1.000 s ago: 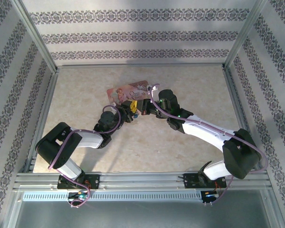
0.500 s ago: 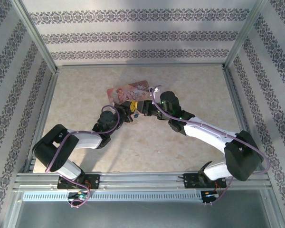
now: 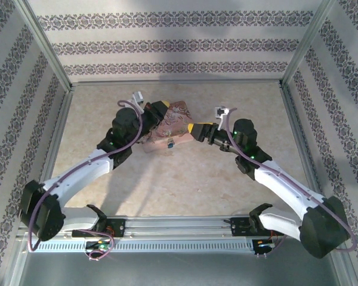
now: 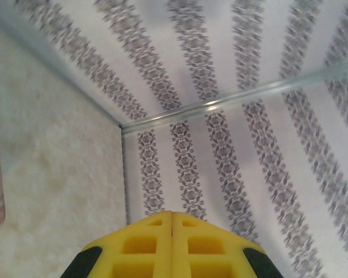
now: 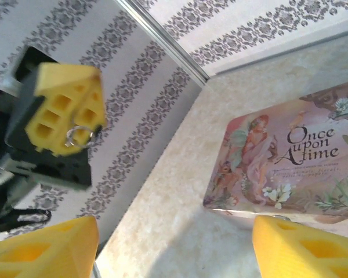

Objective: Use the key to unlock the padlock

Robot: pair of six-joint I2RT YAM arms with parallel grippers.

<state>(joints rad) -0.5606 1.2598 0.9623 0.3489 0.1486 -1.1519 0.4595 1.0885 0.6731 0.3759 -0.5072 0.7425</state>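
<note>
separation after a close meeting before the pink tin [image 3: 178, 114]: left end effector [image 3: 157, 108], pressed together, has lifted away pinching what looks like the key [image 5: 79, 135]; right end effector [image 5: 175, 237] has sprung apart, leaving the padlock [image 3: 170, 143] hanging at the tin's near side, unlocked or not unclear.

A tin [image 3: 176, 117] lay on the table [image 3: 185, 179] a little behind its middle, with the padlock [image 3: 170, 143] at the tin's near edge. The left gripper [image 3: 159, 108] hung above the tin's far left part, and the key [image 5: 81, 135] dangled from its tips. The right gripper [image 3: 194, 129] sat just right of the tin, pointing left at it. The left arm [image 3: 77, 176] and right arm [image 3: 280, 182] reached in from the table's near edge. Walls [image 3: 167, 42] stood left, right and behind.
</note>
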